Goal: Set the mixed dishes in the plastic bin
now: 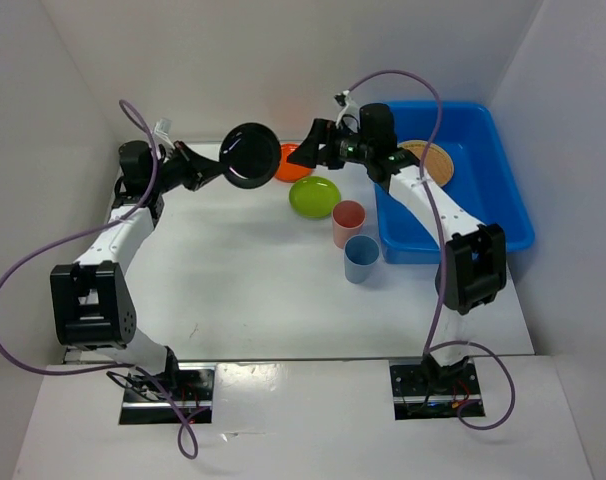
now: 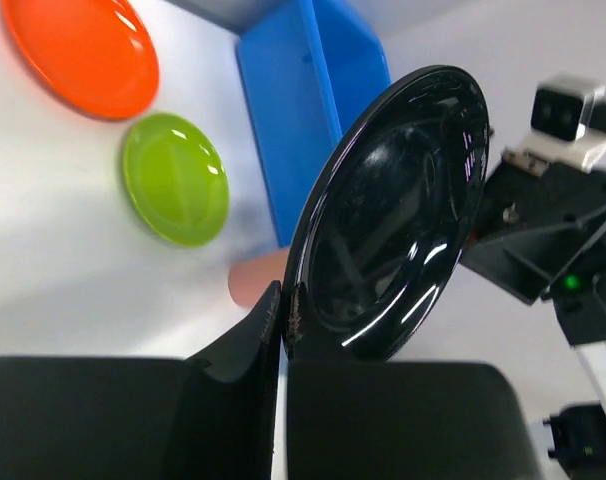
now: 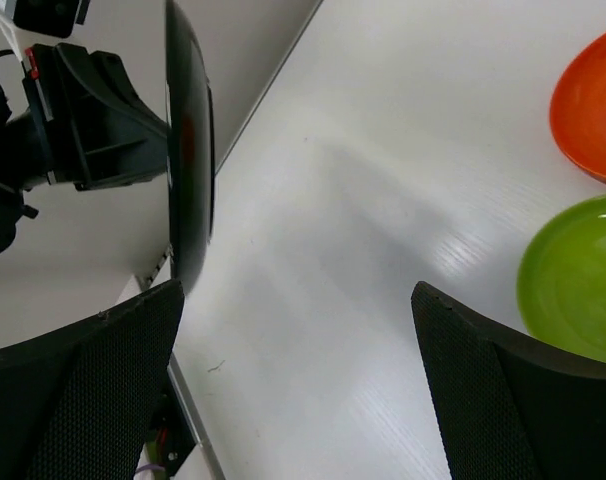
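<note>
Handover: left gripper (image 1: 213, 172) pinched the glossy black round plate (image 1: 250, 155) by its rim, upper centre.
Next: wide-spread right gripper (image 1: 305, 154) probably had to clamp its far rim.

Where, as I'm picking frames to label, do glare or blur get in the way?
Top external: even light, sharp, soft shadows only. Left wrist: white streaks of glare across the black plate held in the left claw. Right wrist: sheen on the table beside the lime green plate; no real blur.
</note>
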Controlling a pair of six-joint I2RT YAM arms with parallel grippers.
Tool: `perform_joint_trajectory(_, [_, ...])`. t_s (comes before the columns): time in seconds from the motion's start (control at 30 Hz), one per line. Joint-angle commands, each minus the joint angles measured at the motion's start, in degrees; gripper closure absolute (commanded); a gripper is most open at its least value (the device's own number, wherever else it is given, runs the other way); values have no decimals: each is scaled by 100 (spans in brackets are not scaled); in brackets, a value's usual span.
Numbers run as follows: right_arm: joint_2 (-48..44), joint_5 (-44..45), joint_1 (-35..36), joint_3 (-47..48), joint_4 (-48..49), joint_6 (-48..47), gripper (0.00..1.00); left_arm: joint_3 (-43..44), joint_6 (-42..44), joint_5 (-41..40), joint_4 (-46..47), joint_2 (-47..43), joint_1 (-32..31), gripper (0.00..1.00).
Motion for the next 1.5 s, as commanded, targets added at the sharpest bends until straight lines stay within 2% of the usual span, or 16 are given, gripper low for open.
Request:
perform_joint_trajectory(0.0, [152, -288, 249, 690, -251, -239, 1, 51, 363, 500, -319, -208, -132, 100])
perform_joint_trajectory(0.37, [345, 37, 548, 929, -367, -301, 1, -55, 521, 501, -487, -384, -247, 100])
perform_joint_trajectory(0.4, [406, 124, 548, 929, -367, -301, 5, -55, 573, 501, -487, -385, -308, 100])
perform_joint_trajectory(0.6, [846, 512, 812, 1289, -859, -485, 44, -2, 573, 553, -487, -385, -361, 100])
perform_joint_trajectory(0.67, [908, 652, 812, 1447, -938, -485, 61, 51, 573, 553, -487, -385, -413, 100])
perform_joint_trajectory(0.7, [995, 652, 812, 1508, -1025, -485, 77, 103, 573, 553, -539, -385, -414, 100])
perform_joint_trajectory(0.77, [1066, 775, 812, 1702, -1131, -485, 96, 173, 644, 553, -627, -385, -484, 100])
perform_joint_trajectory(0.8, [1066, 836, 812, 1754, -1132, -424, 100, 174, 722, 501, -740, -385, -484, 100])
perform_joint_trajectory(0.87, [997, 1134, 812, 1755, -1132, -424, 100, 288, 889, 439, -978, -323, -484, 81])
perform_joint_trajectory(0.9, [900, 1310, 812, 1755, -1132, -424, 100, 349, 942, 439, -979, -323, -484, 64])
perform_joint_trajectory(0.93, [838, 1494, 812, 1755, -1132, -424, 100, 350, 1073, 378, -1135, -323, -484, 39])
perform_joint_trajectory(1.0, [602, 1952, 647, 1755, -1193, -371, 100, 420, 1197, 230, -1251, -323, -484, 27])
perform_joint_trajectory(1.1, [181, 2182, 121, 1554, -984, -56, 100, 420, 1338, 70, -1391, -376, -266, 15])
perform_joint_trajectory(1.23, [-347, 2436, -786, 1019, -553, 375, 100, 420, 1338, -498, -1322, -376, -80, 7])
perform_joint_trajectory(1.33, [-769, 3006, -1330, 570, -27, 692, 100, 472, 1119, -729, -858, 80, -80, 5])
perform_joint_trajectory(1.47, [-982, 4245, -1745, -414, 546, 1069, 100, 936, 785, -958, -417, 1211, -369, 5])
